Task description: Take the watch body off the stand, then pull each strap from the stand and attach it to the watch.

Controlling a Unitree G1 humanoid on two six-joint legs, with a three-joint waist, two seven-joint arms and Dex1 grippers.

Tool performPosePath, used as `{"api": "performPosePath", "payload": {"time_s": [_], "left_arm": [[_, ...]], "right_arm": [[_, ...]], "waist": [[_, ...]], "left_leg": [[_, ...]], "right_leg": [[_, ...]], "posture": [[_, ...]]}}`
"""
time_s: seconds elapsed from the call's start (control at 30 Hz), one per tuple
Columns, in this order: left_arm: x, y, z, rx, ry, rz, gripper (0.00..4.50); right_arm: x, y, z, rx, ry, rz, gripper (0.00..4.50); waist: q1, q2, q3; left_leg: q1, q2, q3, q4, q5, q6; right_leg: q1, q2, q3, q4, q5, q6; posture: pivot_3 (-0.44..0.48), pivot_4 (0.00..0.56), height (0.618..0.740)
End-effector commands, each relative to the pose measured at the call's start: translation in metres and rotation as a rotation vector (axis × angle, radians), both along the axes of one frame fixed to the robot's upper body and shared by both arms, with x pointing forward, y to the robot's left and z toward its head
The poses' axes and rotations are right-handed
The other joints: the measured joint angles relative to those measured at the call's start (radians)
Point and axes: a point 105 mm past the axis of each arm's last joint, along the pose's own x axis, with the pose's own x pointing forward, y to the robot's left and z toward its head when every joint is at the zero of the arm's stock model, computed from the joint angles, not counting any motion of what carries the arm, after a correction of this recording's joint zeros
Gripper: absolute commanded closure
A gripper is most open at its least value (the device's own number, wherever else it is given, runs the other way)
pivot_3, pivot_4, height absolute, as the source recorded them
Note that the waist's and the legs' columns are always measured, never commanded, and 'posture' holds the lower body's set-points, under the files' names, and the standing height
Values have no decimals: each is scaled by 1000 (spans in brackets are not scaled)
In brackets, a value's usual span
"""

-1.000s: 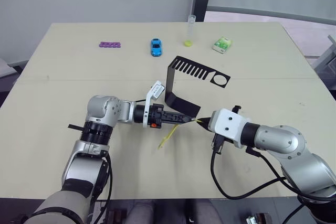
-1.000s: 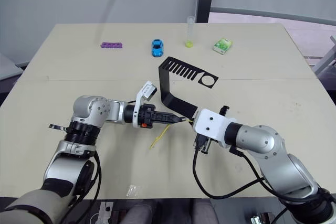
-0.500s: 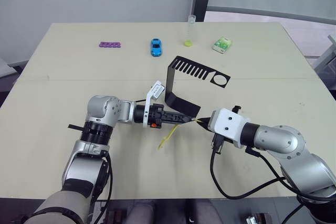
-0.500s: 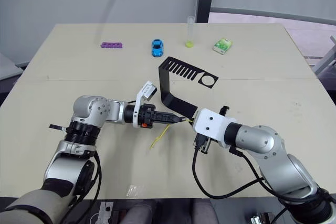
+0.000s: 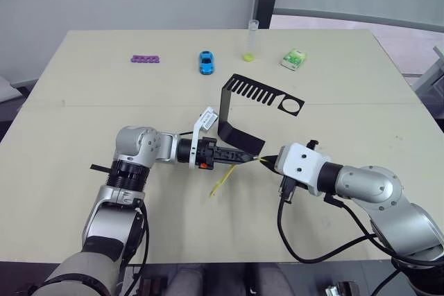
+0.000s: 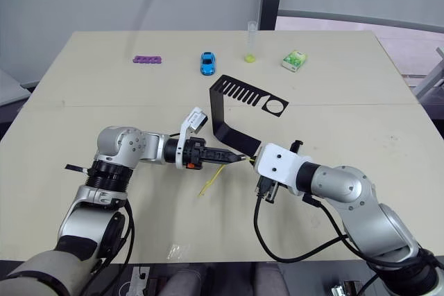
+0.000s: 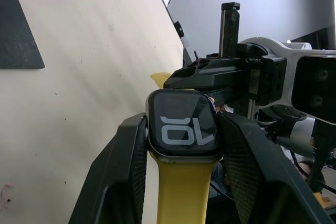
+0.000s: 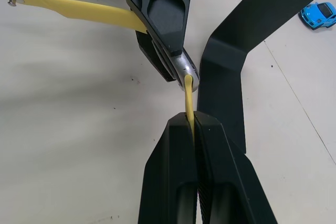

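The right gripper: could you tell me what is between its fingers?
The right gripper pinches a yellow strap whose free end meets the watch body held by the left gripper. The pinched part is partly visible.

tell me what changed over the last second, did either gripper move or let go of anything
Nothing visibly changed. The left gripper still clamps the watch body, and the right gripper still pinches the second yellow strap against it, beside the stand.
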Motion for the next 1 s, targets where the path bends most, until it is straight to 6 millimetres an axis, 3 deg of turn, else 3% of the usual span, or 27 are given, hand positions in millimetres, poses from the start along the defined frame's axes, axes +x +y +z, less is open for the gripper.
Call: {"api": "performPosePath", "payload": {"time_s": [0.03,0.7,1.0], "left_arm": [[-12,-18,17,-52,-46,-96,2921],[-13,-20,19,-55,-54,-103,2921],[-6,-16,12,-25,-64,-66,2921]], "right_arm": [[-4,10,12,23,-53,45,4500],[-3,9,12,24,-55,42,4500],[-8,11,22,19,-86,62,4500]], "waist": [[0,0,0],[0,0,0],[0,0,0]], "left_leg": [[0,0,0,0,0,0],[0,0,0,0,0,0],[0,0,0,0,0,0]], "right_leg": [[0,0,0,0,0,0],[0,0,0,0,0,0],[0,0,0,0,0,0]], "posture": [[0,150,740],[0,150,740],[0,150,740]]}}
